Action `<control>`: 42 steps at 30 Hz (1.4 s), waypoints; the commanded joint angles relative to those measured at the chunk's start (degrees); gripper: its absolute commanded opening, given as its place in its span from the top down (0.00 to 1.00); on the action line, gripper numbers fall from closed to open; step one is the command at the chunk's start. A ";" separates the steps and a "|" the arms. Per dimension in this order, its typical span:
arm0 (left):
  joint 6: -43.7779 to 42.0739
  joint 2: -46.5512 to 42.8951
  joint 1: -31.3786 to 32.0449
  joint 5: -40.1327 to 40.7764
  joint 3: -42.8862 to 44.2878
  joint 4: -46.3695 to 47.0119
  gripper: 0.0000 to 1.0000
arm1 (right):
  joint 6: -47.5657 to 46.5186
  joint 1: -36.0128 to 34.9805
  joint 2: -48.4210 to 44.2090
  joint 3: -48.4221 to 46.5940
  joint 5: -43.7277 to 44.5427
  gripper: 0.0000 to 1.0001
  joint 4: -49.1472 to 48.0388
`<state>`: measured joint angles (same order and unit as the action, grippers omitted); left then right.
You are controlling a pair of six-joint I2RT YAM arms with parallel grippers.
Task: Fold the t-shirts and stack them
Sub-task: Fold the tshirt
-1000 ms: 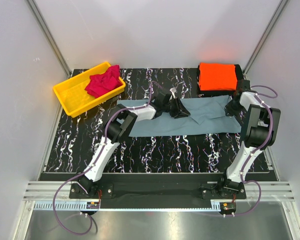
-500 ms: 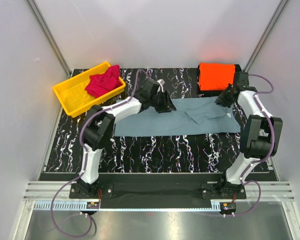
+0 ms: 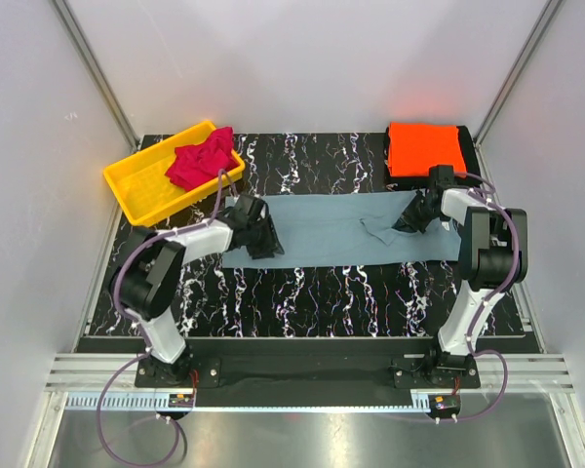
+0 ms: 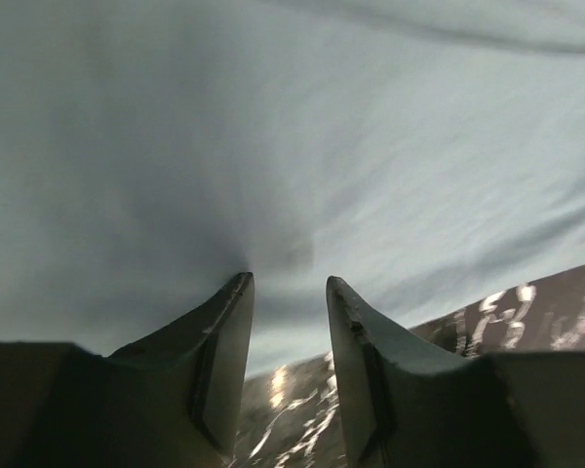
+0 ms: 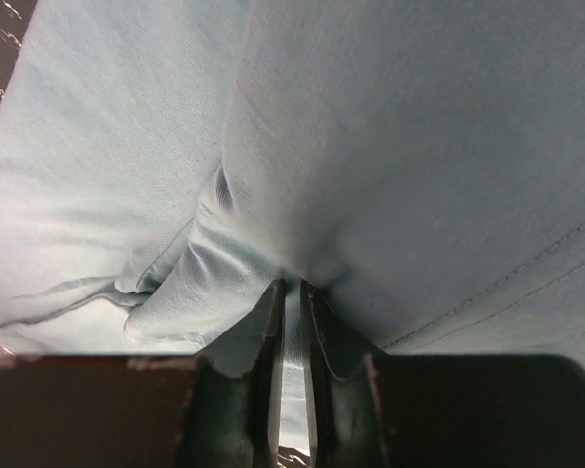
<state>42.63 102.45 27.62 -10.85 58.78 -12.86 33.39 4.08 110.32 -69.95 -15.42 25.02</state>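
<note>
1 grey-blue shirt (image 3: 336,230): L gripper (image 4: 287,285) agape, left edge; R gripper (image 5: 291,286) pinches.

L gripper (image 4: 288,285) part-open, R gripper (image 5: 291,289) pinching grey-blue t-shirt (image 5: 419,146).

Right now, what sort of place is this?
Most likely a robot lab test cell: white panel walls in metal framing, a left arm and right arm bolted to a rail, and a black marbled mat.

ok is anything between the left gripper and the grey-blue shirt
Nothing visible does. The left gripper is at the left end of the grey-blue shirt with jaws apart, only bare cloth ahead of its tips. The yellow bin sits off to the side.
</note>
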 commanded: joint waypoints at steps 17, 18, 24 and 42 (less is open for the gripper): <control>17.14 -42.49 1.03 18.85 -30.84 -11.13 0.58 | 1.68 -0.03 -15.49 3.42 3.65 0.63 4.87; 16.52 -44.08 1.30 17.81 -29.96 -10.87 0.57 | 1.51 -0.03 -15.92 3.59 3.29 0.63 4.95; 1.08 -37.97 1.12 12.01 -12.59 -6.21 0.82 | 1.16 -0.03 -19.70 4.56 2.85 0.62 4.87; 7.02 -5.25 -4.50 12.79 -5.69 -14.47 1.00 | 1.51 -0.03 -20.59 4.65 3.02 0.61 5.57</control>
<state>45.06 97.25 23.86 -0.69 56.07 -27.27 34.35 4.05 91.77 -64.79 -13.10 29.87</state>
